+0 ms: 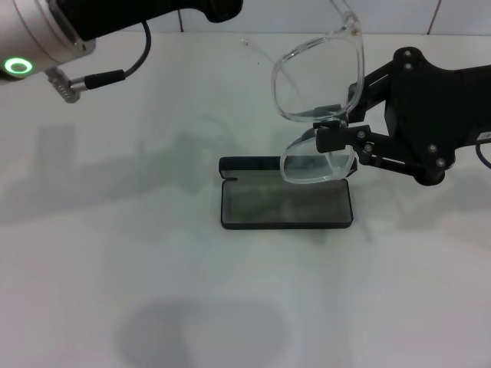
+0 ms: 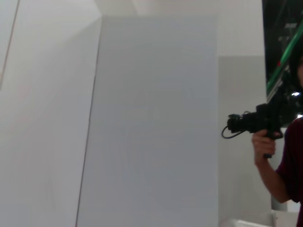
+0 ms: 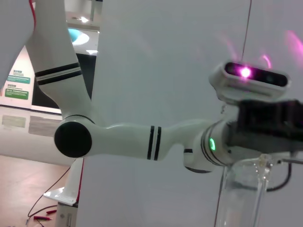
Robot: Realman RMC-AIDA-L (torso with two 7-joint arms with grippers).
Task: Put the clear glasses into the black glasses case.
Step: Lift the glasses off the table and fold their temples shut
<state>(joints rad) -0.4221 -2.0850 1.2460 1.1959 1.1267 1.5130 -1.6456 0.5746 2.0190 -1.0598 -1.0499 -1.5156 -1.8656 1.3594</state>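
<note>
The right gripper reached in from the right side of the head view, its black linkage body stretched roughly level above the white worktop, with the fingertips pointing toward the robot's left. Its jaws were closed on the clear glasses, pinching them at the bridge between the two lenses.

The glasses hung in the air, turned on end: their long axis ran nearly vertical, one lens stacked above the other. The upper lens rose toward the far edge of the worktop, and a thin clear arm trailed off from the top toward the left. The lower lens hung high over the right end of the black glasses case, not touching it.

The case lay open on the worktop near the middle, its long axis running left to right, grey lining facing up and the lid folded back on the far side.

The left arm sat high at the upper left of the head view, well away from the case, a green ring lit on its wrist. Its jaws did not show in any view. The right wrist view caught that arm stretched sideways, with part of the clear glasses in the foreground.
</note>
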